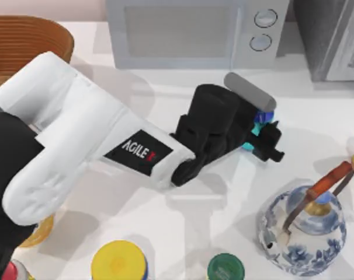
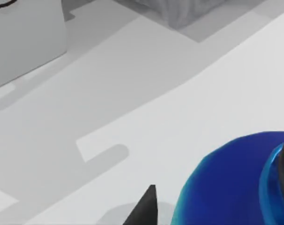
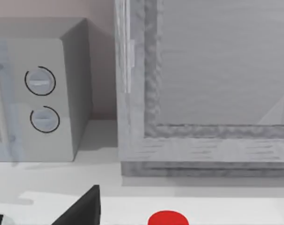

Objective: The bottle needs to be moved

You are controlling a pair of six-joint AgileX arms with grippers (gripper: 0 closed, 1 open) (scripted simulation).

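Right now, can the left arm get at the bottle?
Probably yes. The left gripper is already at the bottle, in front of the microwave, and the left wrist view shows the bottle beside a finger. Nothing stands between them.

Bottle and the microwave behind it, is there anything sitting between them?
No. In the top view, only bare table lies between the bottle, at the left gripper, and the microwave.

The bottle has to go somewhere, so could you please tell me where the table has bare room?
Bare table lies right of the left gripper and the bottle, between the microwave and the teapot. Another patch sits between the teapot and the green-lidded can. The front-left, by the yellow-lidded can, is crowded.
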